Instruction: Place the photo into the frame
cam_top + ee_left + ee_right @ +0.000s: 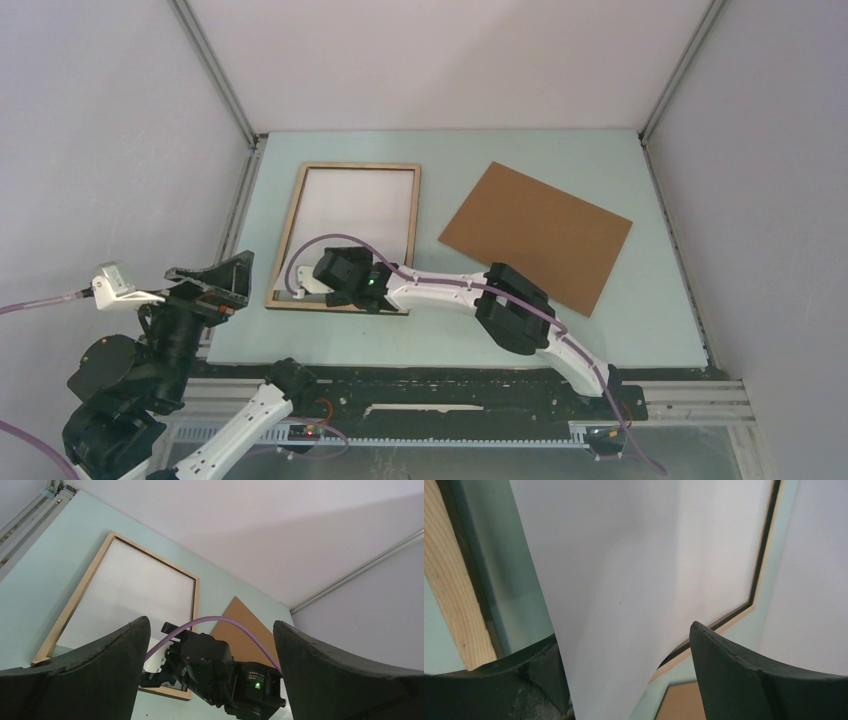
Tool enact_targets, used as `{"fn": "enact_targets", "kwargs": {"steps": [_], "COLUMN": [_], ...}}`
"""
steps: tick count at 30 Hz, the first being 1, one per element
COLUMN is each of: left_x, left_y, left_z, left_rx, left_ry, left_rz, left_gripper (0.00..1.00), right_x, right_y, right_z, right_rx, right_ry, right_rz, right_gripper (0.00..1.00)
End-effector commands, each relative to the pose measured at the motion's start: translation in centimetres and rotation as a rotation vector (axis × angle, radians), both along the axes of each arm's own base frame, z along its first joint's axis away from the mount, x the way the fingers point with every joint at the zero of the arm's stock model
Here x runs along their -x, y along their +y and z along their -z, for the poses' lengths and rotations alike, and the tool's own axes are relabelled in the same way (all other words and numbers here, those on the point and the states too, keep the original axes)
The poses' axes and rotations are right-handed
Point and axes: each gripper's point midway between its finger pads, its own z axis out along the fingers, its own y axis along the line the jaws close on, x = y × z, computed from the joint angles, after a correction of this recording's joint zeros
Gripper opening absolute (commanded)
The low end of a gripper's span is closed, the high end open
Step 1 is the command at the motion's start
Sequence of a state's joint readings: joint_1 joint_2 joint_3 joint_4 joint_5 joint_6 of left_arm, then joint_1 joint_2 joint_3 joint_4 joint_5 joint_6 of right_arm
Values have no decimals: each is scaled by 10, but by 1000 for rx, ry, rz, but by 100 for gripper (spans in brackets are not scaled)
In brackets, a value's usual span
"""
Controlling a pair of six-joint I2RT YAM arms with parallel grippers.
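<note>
White back up inside the light-wood frame [360, 166], on the left half of the table [640, 170]: the photo [358, 205]. Curled upward at its near edge, passing between the spread fingers of the right gripper [623, 632] at the frame's near side, not pinched. Off to the right, apart from the frame, a brown backing board [538, 235]. Raised beyond the table's left edge, the left gripper [211, 623], spread wide around nothing.

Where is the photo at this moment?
In the top view the photo, white back up, sits within the frame on the table's left side, left of the brown board, the right gripper at its near edge.
</note>
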State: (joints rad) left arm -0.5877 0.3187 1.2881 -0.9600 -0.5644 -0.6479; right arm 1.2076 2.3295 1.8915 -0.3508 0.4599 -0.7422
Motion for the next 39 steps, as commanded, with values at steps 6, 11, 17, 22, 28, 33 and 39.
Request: {"fn": "enact_targets", "kwargs": {"steps": [6,11,17,22,28,33,39], "left_x": [0,1,0,0,1,2,1], "left_y": [-5,-5,-4,-3,2,4,4], "left_z": [-2,-2,-3,-1,-3,-1,0], "left_rx": [25,31,27,27,7,6,3], "left_ry": [-9,-11,-8,-16,-20,-19,-16], "left_rz": [19,24,17,9,-4,-13,-14], "left_gripper": [100,100,100,100,100,100,100], "right_x": [4,6,10,13,18,17,15], "right_y": [-11,-1,3,10,6,4,6], "right_z": [-51,-41,-30,-28,-18,-17,-13], "right_rx": [-224,-233,-265,-275,-247,-249,-251], "right_ry": [144,165,179,202,167,169,139], "right_rz": [148,143,96,60,6,-4,-41], "right_gripper": [81,54,45,26,1,0,0]}}
